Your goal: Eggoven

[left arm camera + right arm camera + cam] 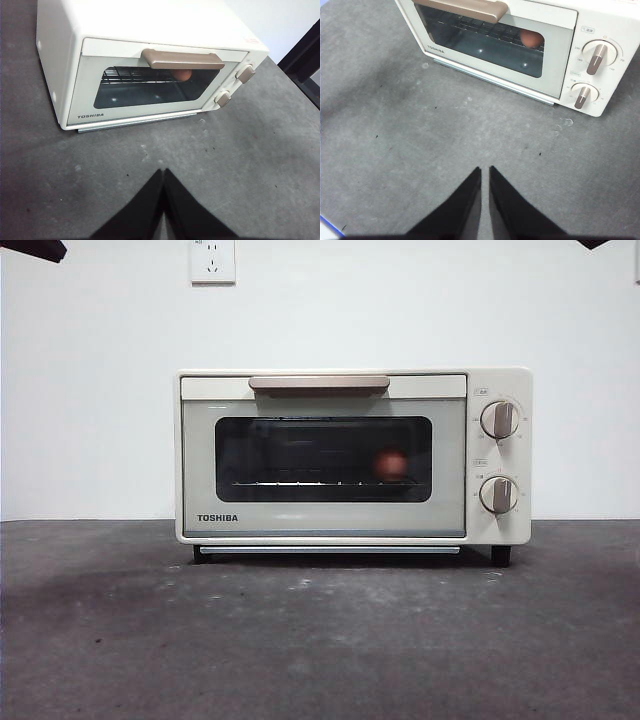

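1 egg (392, 463) inside shut oven (352, 455) lettered TOSHIBA (217, 518)

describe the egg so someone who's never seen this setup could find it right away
Start at the cream toaster oven standing on the grey table. Look through its dark glass door, toward the side nearest the two knobs. There the egg sits on the wire rack, the only small, round, reddish-brown thing inside.

The cream metal toaster oven (352, 455) bears "TOSHIBA" in dark letters at its door's lower corner; knob markings are too small to read.
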`<state>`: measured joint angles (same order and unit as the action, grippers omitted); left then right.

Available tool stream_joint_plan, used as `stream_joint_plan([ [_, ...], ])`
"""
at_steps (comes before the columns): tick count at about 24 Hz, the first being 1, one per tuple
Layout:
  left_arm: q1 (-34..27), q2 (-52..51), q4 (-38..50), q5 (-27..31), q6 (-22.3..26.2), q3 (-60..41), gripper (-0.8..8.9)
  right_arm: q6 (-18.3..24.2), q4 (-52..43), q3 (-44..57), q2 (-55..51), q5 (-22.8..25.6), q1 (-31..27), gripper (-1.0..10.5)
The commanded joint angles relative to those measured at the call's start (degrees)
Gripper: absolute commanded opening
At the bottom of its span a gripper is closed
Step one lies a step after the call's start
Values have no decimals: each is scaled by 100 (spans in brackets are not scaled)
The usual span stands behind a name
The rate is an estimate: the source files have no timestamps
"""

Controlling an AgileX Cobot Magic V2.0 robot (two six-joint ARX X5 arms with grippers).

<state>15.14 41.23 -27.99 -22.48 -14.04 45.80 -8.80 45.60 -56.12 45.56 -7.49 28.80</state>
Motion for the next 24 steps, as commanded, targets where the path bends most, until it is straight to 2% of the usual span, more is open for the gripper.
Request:
stream_joint_plan([
  [1,15,42,55,4,98,72,7,9,-57,-83,28,7,28,6],
  [10,15,48,55,4,101,72,7,9,-57,-83,31,4,28,6],
  [11,15,48,66,4,184,72,7,9,-57,-83,31,7,28,6],
  [12,4,46,114,24,546,72,8,9,-57,-83,31,7,28,6],
  [14,-17,24,210,55,933,63,8,9,-57,-83,31,7,28,6],
  [17,-282,-175,514,645,1390,24,7,9,-57,-83,28,4,26,6],
  [24,-1128,-1434,1958,903,1882,-1115,8,9,-57,-83,31,4,26,6],
])
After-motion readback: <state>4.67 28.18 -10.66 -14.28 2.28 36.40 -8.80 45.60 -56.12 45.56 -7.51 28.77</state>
